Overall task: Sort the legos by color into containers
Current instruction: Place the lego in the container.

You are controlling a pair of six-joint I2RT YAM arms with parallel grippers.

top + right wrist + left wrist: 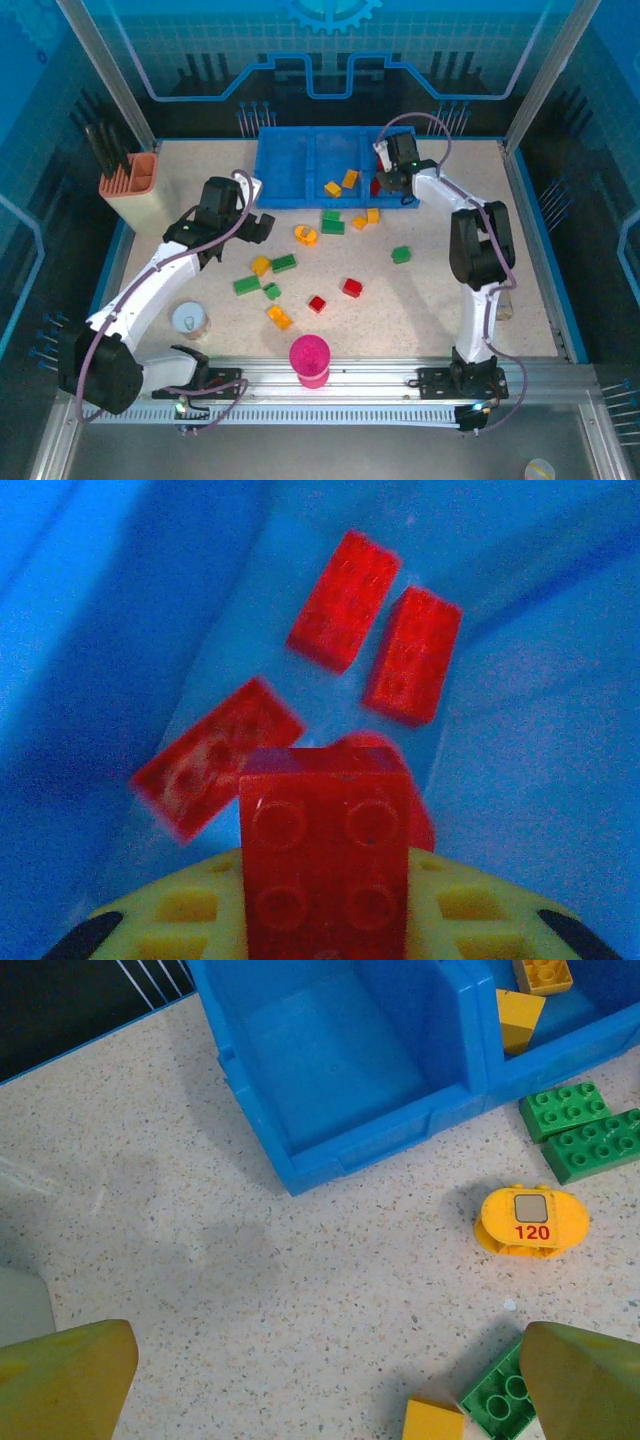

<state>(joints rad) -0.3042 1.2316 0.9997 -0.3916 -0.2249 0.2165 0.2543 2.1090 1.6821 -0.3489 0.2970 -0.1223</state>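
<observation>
Right gripper [383,176] at upper centre pinches a red brick [325,865] over the blue tray [285,170] — left gripper [325,1372] gapes wide, empty

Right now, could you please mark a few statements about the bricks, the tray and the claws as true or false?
1. The right claw grips a red brick. True.
2. The left claw is shut on a green brick. False: it is open and empty.
3. The tray's left compartment holds green bricks. False: it is empty.
4. Loose red bricks lie below the right claw. True.
</observation>
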